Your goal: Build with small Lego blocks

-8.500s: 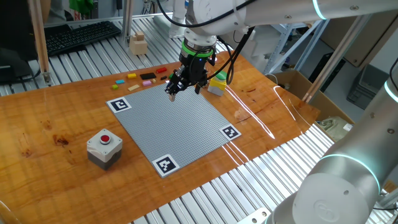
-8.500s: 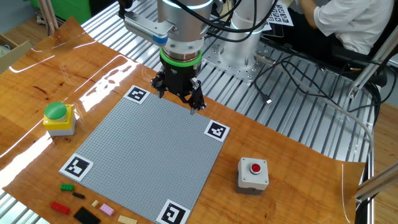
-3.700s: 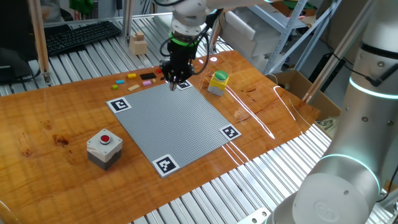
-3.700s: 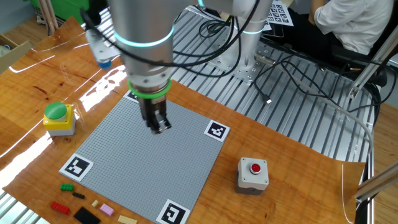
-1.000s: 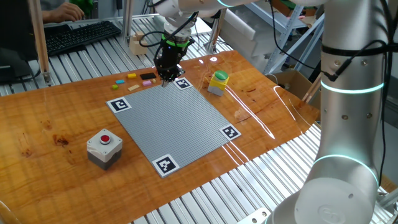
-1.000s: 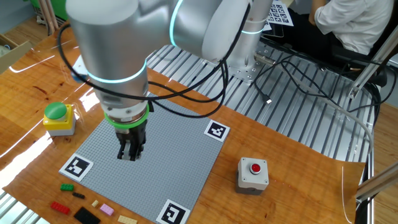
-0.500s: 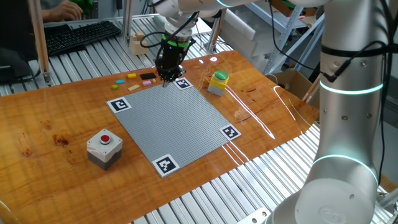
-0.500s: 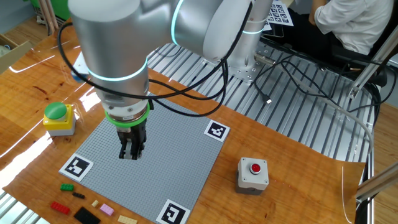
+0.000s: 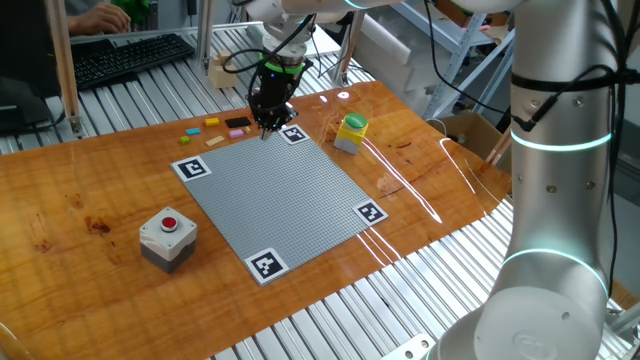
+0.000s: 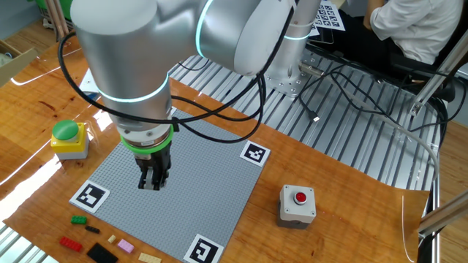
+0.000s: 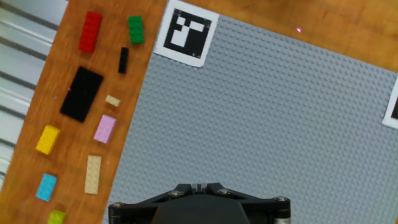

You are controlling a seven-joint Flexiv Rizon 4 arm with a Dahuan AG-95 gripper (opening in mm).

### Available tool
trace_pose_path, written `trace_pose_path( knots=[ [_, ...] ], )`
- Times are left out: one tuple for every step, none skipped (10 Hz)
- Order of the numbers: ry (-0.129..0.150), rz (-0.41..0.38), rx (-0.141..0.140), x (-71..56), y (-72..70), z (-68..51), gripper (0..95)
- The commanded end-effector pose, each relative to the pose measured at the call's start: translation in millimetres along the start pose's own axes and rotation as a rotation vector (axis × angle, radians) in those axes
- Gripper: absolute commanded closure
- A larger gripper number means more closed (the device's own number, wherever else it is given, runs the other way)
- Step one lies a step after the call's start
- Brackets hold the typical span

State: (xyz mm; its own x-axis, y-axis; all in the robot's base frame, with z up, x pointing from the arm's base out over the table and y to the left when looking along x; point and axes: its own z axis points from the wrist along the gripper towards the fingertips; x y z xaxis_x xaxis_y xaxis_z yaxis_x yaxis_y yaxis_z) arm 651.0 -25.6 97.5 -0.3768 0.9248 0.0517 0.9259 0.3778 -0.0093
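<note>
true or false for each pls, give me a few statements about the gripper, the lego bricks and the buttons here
1. The gripper is shut and holds nothing. True.
2. The small Lego blocks lie on the wood beside the grey baseplate. True.
3. A brick is already pressed onto the baseplate. False: its studs are bare in every view.
4. The red brick lies next to a green brick. True.
5. The red push button sits on the baseplate. False: its grey box stands on the wood beside the baseplate.

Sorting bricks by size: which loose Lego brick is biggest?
The black plate, far wider than the others, lying between the red brick and yellow brick.
</note>
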Motion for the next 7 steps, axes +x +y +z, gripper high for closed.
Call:
trace_pose_path(
  knots=[
    [-0.005,0.007,-0.006,1.2,-2.3,-0.7,95.0],
    [-0.006,0.009,-0.006,1.2,-2.3,-0.7,95.0],
    [-0.009,0.05,0.005,1.2,-2.3,-0.7,95.0],
    [-0.002,0.062,0.004,1.2,-2.3,-0.7,95.0],
    [-0.002,0.098,-0.008,1.2,-2.3,-0.7,95.0],
    [-0.007,0.126,-0.016,1.2,-2.3,-0.7,95.0],
    [-0.006,0.19,-0.04,1.2,-2.3,-0.7,95.0]
  ],
)
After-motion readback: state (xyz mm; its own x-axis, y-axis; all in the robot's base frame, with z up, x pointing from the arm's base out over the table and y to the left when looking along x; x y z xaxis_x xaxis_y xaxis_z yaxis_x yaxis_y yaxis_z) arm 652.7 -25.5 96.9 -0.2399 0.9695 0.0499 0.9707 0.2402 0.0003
